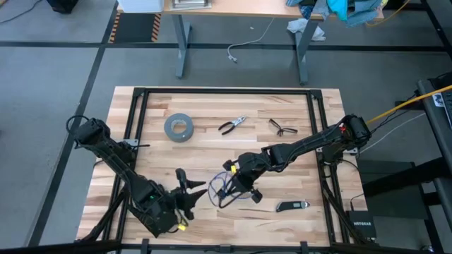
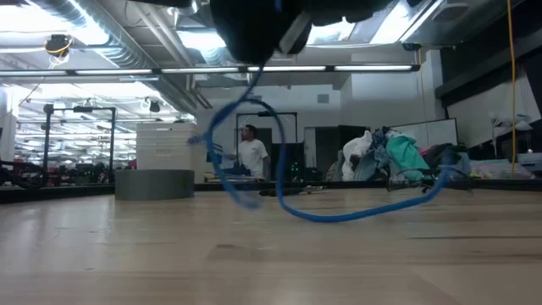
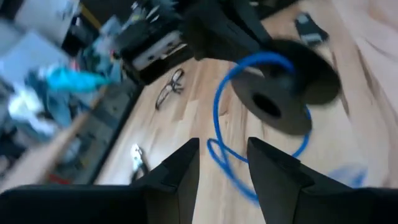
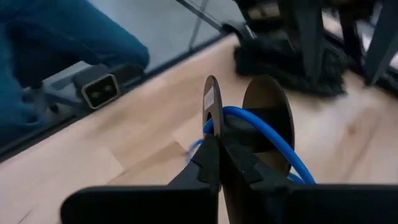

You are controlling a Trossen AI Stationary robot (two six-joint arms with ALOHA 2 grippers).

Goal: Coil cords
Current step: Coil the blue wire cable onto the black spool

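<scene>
The cord [image 1: 220,189] is thin and blue, and hangs in loose loops above the table's front middle. In the low view the cord [image 2: 339,213] hangs down from above and curves above the wood. My right gripper [image 1: 244,183] stands over it, shut on it, and its own view also shows it [image 4: 219,144]. My left gripper [image 1: 192,180] is open and empty just left of the loops, and its fingers [image 3: 180,171] point at the cord [image 3: 217,118] without touching it. My right gripper pinches one strand of the blue cord [image 4: 231,116] between its two shut fingers, where two dark round plates stand on either side of it. The fingers slant down from the table's right. The cord hangs slack below them [image 2: 241,102], with its lower loops above the table.
A grey tape roll [image 1: 179,127] lies at the far left, with pliers [image 1: 232,125] and glasses [image 1: 282,128] to its right. A small dark tool [image 1: 292,206] lies at the front right. A person [image 2: 251,152] stands in the room behind.
</scene>
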